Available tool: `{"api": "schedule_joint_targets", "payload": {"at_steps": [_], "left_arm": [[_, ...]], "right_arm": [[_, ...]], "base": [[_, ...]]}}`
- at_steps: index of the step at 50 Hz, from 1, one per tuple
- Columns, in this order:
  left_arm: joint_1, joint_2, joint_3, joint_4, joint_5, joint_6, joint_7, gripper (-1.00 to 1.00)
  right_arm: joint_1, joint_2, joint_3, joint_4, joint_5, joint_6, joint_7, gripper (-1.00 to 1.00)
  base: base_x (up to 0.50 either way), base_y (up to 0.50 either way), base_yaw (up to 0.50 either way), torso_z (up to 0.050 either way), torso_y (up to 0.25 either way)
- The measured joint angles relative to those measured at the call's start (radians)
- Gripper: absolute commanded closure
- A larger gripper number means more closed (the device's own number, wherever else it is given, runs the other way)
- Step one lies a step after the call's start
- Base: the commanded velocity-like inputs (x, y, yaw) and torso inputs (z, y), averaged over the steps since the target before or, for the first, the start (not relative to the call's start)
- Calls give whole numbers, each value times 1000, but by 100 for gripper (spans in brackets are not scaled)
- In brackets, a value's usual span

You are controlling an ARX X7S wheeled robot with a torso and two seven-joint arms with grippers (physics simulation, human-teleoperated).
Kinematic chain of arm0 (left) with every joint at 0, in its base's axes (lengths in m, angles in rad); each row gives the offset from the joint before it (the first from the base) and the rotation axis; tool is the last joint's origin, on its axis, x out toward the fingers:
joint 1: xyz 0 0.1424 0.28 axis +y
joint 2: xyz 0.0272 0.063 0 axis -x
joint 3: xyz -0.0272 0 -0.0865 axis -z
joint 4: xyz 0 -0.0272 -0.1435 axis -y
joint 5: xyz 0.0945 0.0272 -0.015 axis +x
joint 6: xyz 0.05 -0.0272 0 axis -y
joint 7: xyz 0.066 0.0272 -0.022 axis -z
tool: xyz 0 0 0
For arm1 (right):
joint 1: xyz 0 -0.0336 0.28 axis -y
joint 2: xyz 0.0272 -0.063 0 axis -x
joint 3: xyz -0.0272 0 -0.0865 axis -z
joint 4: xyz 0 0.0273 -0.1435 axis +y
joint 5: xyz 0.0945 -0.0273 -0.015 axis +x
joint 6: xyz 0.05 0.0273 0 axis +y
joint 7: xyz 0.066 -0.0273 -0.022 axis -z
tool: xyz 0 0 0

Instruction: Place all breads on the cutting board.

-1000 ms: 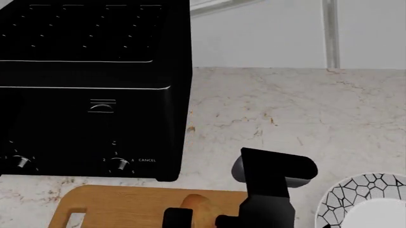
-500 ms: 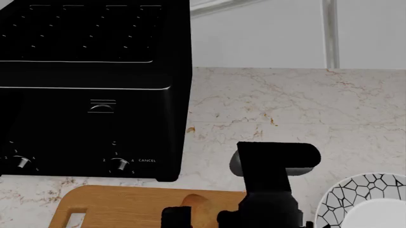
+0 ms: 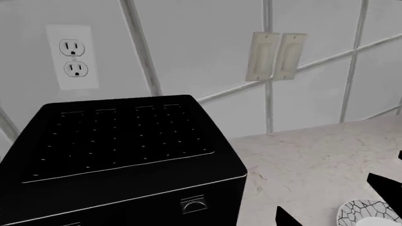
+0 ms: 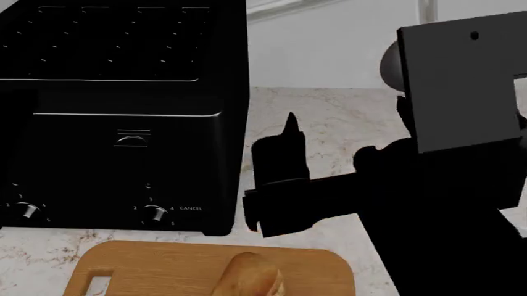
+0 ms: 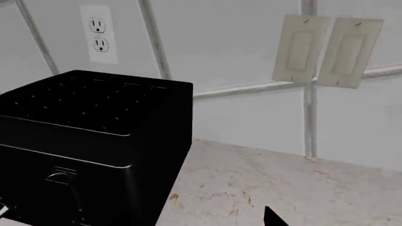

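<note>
One golden-brown bread [image 4: 248,275] lies on the light wooden cutting board [image 4: 148,262] at the near edge of the head view, with nothing touching it. My right gripper [image 4: 329,157] hangs above the counter, higher than the board and to the right of the toaster. It is open and empty, one fingertip [image 4: 290,126] pointing up. In the right wrist view only one fingertip [image 5: 274,219] shows at the frame's edge. The left gripper is partly in the head view, at the left edge. Its wrist view shows a single fingertip [image 3: 285,219] well off centre, with nothing held.
A large black toaster [image 4: 115,117] stands behind the board on the marble counter [image 4: 329,117], against the white tiled wall. A white plate with a black cracked-pattern rim [image 3: 367,214] sits to the right. My right arm [image 4: 453,185] fills the right side of the head view.
My right gripper has let go of the bread and risen up and away from the board. The bread stays lying on the board. The arm now hides the patterned plate.
</note>
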Motion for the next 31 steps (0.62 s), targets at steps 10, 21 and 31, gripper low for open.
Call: {"api": "schedule_joint_targets", "payload": {"at_steps": [10, 21, 31], "left_arm": [[2, 27, -36, 46, 66, 21, 18, -100], [46, 29, -96, 113, 189, 46, 34, -100], [153, 10, -170, 193, 371, 71, 36, -100]], "right_arm": [[77, 76, 63, -102, -156, 13, 106, -100], [35, 126, 79, -179, -349, -29, 195, -100], [-83, 154, 55, -197, -532, -122, 249, -100]], "base": [[0, 0, 0, 0, 0], [0, 0, 0, 0, 0], [0, 0, 0, 0, 0]]}}
